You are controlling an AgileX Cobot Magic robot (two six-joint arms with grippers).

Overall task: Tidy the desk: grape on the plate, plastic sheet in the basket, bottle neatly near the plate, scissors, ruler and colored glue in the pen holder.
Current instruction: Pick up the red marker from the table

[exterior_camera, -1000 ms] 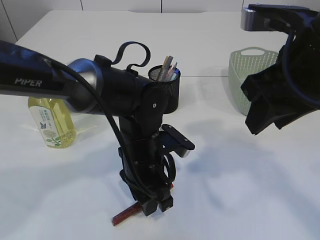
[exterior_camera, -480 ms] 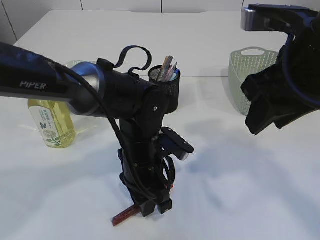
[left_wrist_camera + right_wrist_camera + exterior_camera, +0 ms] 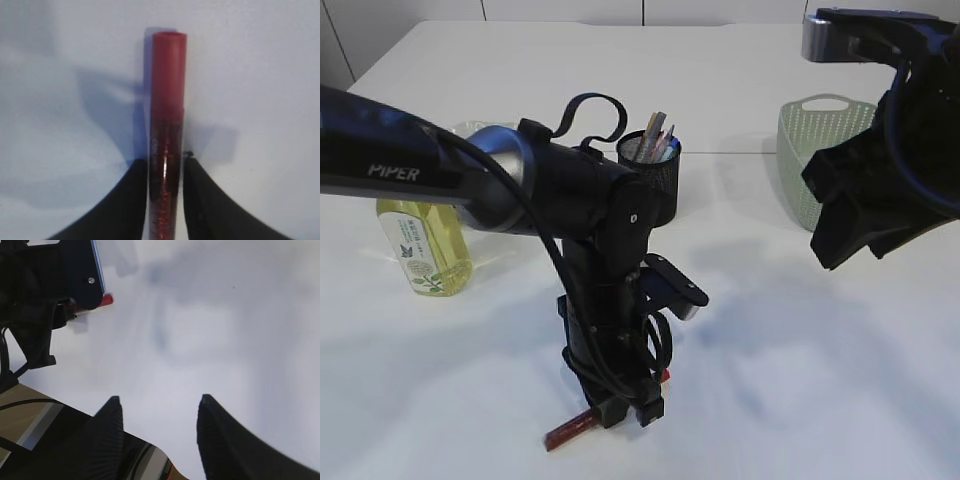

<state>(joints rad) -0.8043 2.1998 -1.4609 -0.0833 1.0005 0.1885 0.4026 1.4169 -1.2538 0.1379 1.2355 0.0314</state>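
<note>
I have the left gripper (image 3: 165,200) down at the near middle of the white table (image 3: 800,380), its two black fingers (image 3: 125,210) closing around the red glitter glue tube (image 3: 166,115), which lies flat with its red cap pointing away from the wrist. My right gripper (image 3: 157,430) hangs on the right with its fingers spread and nothing between them. The black mesh pen holder (image 3: 655,175) stands further back, the yellow liquid bottle (image 3: 420,245) far left, the pale green basket (image 3: 815,150) far right.
</note>
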